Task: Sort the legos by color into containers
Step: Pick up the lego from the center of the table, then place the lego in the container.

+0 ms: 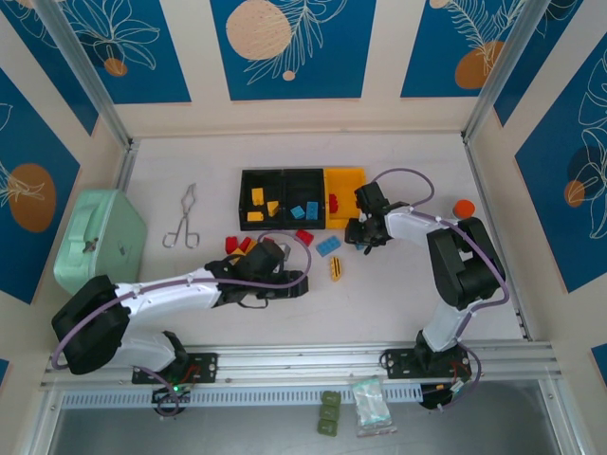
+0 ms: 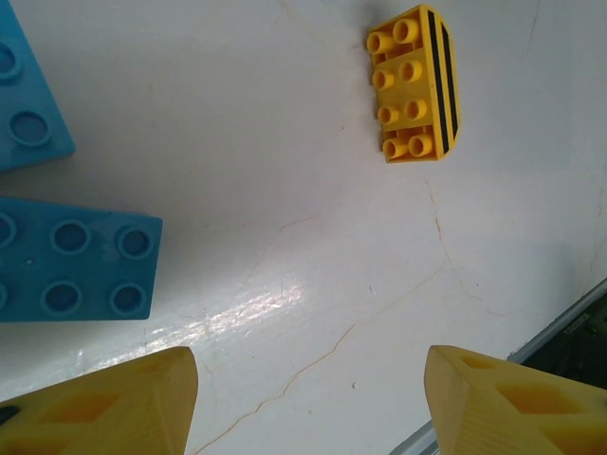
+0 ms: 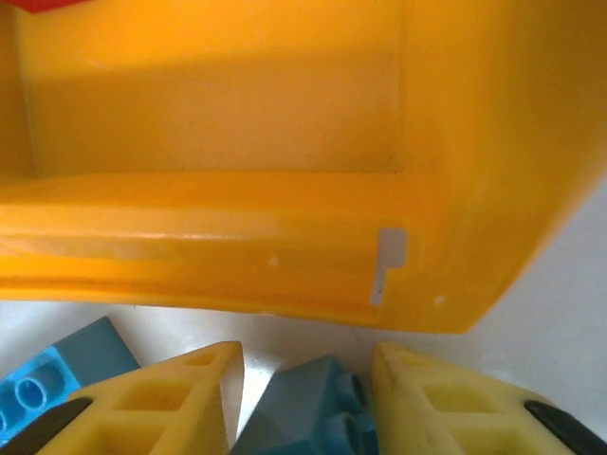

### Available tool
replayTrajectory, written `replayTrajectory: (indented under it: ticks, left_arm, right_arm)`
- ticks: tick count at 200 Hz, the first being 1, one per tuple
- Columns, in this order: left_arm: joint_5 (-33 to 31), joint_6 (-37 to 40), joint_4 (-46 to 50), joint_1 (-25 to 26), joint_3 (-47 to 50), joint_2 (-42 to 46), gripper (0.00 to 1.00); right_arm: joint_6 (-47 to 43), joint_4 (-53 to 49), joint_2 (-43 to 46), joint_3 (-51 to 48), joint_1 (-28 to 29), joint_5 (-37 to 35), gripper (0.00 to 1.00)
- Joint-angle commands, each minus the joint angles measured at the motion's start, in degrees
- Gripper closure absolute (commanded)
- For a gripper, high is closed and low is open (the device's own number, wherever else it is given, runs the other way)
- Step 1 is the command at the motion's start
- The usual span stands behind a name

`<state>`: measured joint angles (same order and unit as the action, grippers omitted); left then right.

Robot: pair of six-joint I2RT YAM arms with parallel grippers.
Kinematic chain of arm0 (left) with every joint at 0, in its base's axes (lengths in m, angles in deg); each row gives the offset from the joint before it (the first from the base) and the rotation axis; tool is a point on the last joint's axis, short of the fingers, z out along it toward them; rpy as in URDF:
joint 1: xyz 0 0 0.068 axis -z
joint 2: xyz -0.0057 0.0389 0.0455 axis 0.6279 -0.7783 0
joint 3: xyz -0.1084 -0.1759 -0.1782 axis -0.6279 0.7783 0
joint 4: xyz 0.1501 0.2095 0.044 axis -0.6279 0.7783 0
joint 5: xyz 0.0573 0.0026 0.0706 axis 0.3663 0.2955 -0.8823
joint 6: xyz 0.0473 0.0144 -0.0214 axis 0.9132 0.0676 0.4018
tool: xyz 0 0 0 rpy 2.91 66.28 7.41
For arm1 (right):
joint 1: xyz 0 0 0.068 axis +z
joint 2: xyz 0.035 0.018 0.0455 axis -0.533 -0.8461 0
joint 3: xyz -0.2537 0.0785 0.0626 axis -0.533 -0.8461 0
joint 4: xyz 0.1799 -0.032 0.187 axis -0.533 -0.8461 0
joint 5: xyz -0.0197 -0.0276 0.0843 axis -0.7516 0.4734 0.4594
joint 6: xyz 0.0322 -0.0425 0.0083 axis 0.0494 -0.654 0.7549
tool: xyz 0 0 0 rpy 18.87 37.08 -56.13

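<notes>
R tool [image 3: 305, 365] is closing on blue lego [image 3: 303, 417] at near edge of yellow container [image 3: 237, 246], L tool [image 2: 308, 379] wide open, empty over worktop [image 2: 285, 190]; legos prob. light, rigid, slick: grip flat sidewalls, not studs.

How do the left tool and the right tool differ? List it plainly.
The left tool is open with nothing between its fingers; the right tool is closing on a blue brick. The left tool hangs over the table near a yellow striped brick; the right tool sits at the yellow bin, by its outer wall. Both have yellow fingers.
</notes>
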<state>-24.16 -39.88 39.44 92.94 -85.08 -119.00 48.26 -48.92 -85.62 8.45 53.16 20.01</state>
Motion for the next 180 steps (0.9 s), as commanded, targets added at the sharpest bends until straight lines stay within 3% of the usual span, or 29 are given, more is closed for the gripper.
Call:
replayTrajectory:
  ticks: [1,26,64,104,180]
  left_arm:
    - [-0.9,-0.62,-1.07,0.46,1.01,1.65,0.36]
    - [-1.03,-0.8,-1.06,0.47,1.37,1.98,0.36]
    - [-3.36,-0.95,0.39,0.46,2.22,4.03,0.36]
    - [-8.42,-1.9,3.74,0.09,4.33,10.01,0.36]
    - [-11.37,-4.22,9.74,-0.08,8.09,19.37,0.36]
  right_arm:
    - [0.19,-1.97,-0.04,1.45,0.45,-0.46,0.7]
    - [0.89,-3.32,2.27,0.41,0.97,-1.24,0.76]
    - [1.59,-7.03,9.65,-0.36,2.78,-0.31,0.77]
    - [1.46,-11.54,13.39,5.7,6.91,0.08,0.77]
    - [2.68,-14.16,-4.74,29.21,11.11,2.48,0.77]
